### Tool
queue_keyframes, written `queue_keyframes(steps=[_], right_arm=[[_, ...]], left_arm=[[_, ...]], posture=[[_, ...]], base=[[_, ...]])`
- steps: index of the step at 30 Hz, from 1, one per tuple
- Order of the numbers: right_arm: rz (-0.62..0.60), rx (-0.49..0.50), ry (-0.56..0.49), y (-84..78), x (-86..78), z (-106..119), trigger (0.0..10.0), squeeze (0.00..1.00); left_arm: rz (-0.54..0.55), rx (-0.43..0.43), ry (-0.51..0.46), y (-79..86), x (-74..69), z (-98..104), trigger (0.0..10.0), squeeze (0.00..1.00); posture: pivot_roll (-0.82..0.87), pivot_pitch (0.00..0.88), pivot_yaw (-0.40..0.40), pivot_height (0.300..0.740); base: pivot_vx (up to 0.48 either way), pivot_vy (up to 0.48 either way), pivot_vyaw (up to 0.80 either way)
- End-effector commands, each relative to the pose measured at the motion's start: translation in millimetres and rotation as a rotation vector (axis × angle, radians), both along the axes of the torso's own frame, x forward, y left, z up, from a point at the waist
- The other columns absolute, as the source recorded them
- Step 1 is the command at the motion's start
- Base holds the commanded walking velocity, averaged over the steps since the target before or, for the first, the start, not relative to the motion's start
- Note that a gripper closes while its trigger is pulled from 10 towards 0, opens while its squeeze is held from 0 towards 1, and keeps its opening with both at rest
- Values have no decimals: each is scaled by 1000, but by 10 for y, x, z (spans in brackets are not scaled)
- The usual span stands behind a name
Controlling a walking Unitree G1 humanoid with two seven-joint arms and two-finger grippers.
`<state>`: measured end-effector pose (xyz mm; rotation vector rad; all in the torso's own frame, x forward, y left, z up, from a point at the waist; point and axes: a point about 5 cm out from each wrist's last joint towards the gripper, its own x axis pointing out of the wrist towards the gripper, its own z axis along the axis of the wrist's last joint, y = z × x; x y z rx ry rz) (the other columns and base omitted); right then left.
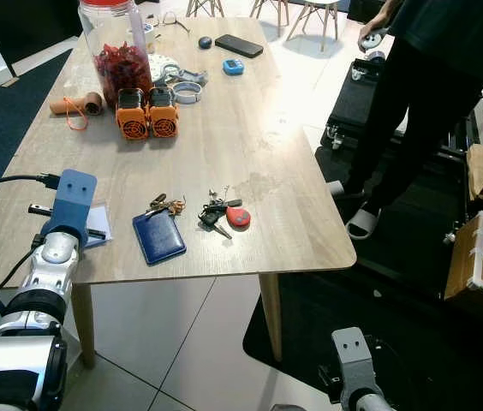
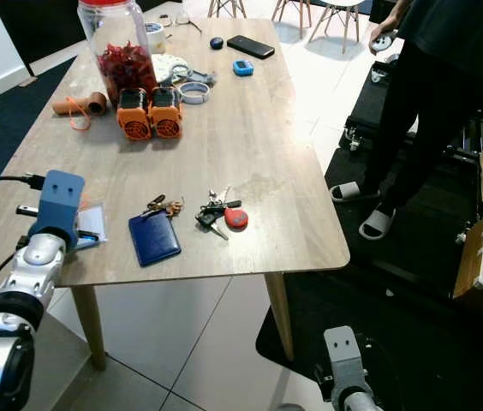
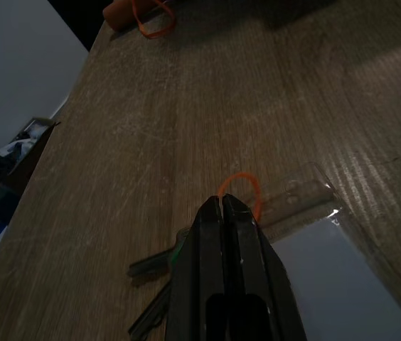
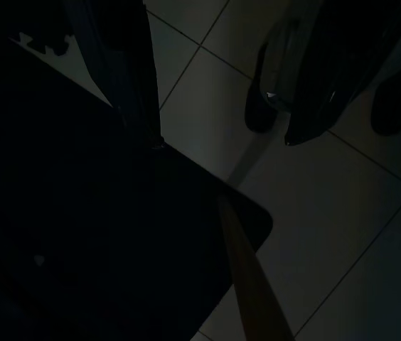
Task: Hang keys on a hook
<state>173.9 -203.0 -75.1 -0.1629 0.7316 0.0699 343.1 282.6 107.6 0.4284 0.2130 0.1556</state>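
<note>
Two key bunches (image 1: 223, 214) lie on the table (image 1: 250, 137), left hand (image 3: 222, 207) closed nearby.

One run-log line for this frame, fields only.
left gripper: shut, over table near edge | right gripper: low beside table | keys: on table, untouched | person: standing right

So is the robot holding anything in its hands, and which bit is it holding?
Nothing is held. The left hand hangs shut above the wooden table, over a small orange loop but not gripping it. The right hand hangs idle near the floor.
</note>
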Motion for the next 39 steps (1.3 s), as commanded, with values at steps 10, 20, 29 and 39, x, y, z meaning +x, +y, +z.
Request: queue_keyframes(steps=[10, 20, 29, 39], right_arm=[[-6, -7, 18, -27, -45, -21, 10000, 0], [-1, -1, 11, 8, -29, -18, 10000, 0], [-9, 2, 13, 1, -58, -27, 10000, 0], [-4, 5, 14, 10, -59, -28, 10000, 0]], left_arm=[[14, -109, -75, 100, 88, 242, 0, 0], [-187, -38, -25, -27, 120, 271, 10000, 804], [-393, -55, 45, -12, -26, 150, 10000, 0], [-265, -67, 7, 214, -76, 196, 10000, 0]], posture=[[20, 58, -24, 740], [25, 61, -20, 740], [25, 70, -18, 740], [27, 76, -24, 740]], base=[[0, 0, 0], [0, 0, 0], [0, 0, 0], [0, 0, 0]])
